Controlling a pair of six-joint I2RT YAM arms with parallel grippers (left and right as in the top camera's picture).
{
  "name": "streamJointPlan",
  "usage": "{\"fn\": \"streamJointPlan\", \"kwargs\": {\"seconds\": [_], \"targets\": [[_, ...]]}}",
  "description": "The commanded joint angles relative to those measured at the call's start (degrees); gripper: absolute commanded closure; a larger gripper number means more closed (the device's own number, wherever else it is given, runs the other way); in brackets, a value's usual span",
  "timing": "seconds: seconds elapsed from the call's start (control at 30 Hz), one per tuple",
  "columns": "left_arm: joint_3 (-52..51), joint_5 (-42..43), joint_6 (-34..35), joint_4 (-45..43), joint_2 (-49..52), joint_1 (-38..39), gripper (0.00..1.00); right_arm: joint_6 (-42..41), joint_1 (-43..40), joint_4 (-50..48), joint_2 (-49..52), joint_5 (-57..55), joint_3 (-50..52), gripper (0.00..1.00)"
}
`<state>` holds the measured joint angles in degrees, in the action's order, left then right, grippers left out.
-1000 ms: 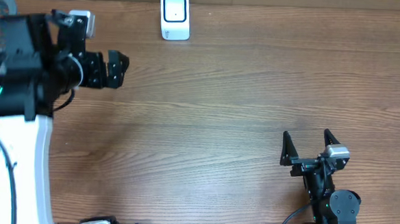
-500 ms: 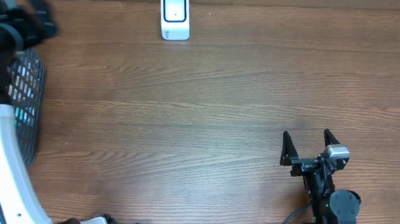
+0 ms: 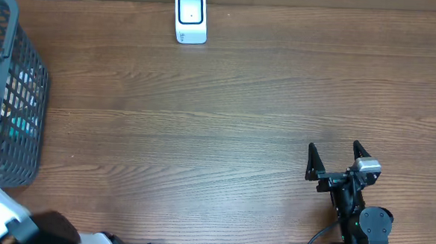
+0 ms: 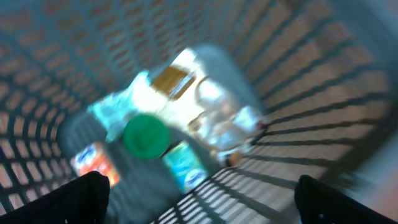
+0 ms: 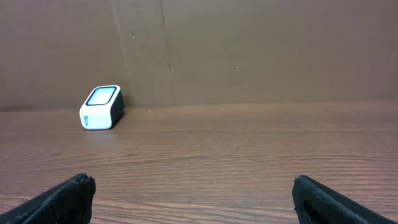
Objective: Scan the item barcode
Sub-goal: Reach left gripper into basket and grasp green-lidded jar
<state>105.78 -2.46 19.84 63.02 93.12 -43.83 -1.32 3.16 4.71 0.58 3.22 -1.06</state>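
Your one scanner (image 3: 190, 17) stands at the counter's (image 3: 226, 107) far edge, its window facing up, nothing around it. One grey mesh basket (image 3: 14, 89) sits at the left edge; the blurred left wrist view shows several packages in it, a green round lid (image 4: 145, 136) among them, too smeared to count. Left end effector (image 4: 199, 199) and right end effector (image 3: 338, 160) both gape, empty.
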Motion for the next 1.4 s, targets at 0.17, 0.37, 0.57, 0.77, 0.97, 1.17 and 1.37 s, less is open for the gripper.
{"fn": "streamJointPlan", "kwargs": {"seconds": [0.17,0.37,0.57,0.77,0.97,1.17,1.37], "targets": [[-0.07,-1.73,4.00,4.85,11.30,-3.82,0.00,-0.22,0.37,-0.26,-0.42,0.33,0.61,0.00],[-3.91,-2.43,3.41,2.14,12.66,-6.14,0.00,-0.22,0.37,-0.26,-0.42,0.33,0.61,0.00],[-8.46,-2.47,0.00,-2.14,12.66,-6.69,0.00,-0.22,0.37,-0.26,-0.42,0.33,0.61,0.00],[-12.00,-1.46,-0.59,-6.23,12.66,-8.15,0.00,-0.22,0.37,-0.26,-0.42,0.33,0.61,0.00],[-12.00,-0.70,-2.14,-8.02,12.92,-8.70,0.00,-0.22,0.37,-0.26,-0.42,0.33,0.61,0.00],[-12.00,-1.05,-2.12,-8.92,14.43,-8.76,0.01,-0.22,0.37,-0.26,-0.42,0.33,0.61,0.00],[-12.00,-2.82,-2.10,-9.16,14.88,-8.76,0.01,-0.22,0.37,-0.26,-0.42,0.33,0.61,0.00]]}}
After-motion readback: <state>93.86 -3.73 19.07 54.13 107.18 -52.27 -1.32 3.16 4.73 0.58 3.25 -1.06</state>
